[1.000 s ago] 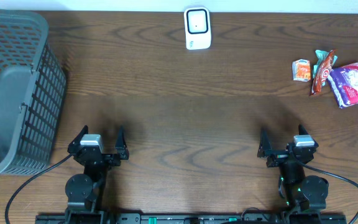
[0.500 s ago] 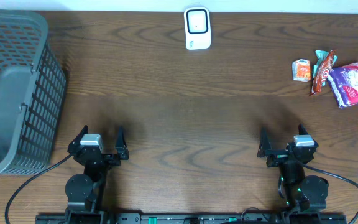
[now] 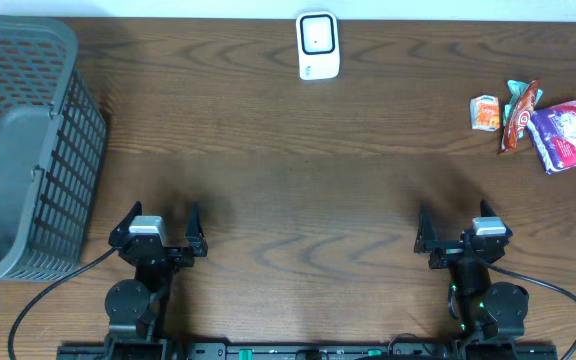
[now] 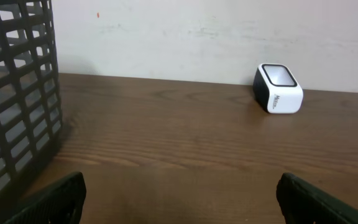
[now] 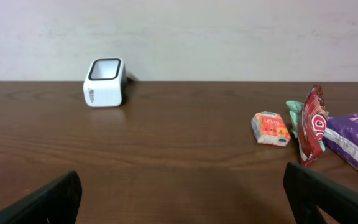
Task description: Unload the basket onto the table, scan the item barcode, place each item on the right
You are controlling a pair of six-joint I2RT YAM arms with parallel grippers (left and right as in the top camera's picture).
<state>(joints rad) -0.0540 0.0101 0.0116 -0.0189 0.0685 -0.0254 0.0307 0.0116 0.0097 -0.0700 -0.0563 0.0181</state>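
Nothing changes between the earlier overhead views and now: the left gripper (image 3: 163, 213) and right gripper (image 3: 453, 215) show the same pose and jaw spread, and no item on the dark wooden table (image 3: 288, 170) shifts.

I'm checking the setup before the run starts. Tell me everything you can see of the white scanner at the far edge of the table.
The scanner is a small white box, plastic by the look, with rounded corners and a dark-rimmed window on top. One side carries small print, too small to read. It stands upright on the wooden table at its far edge, near the wall, touching nothing else.
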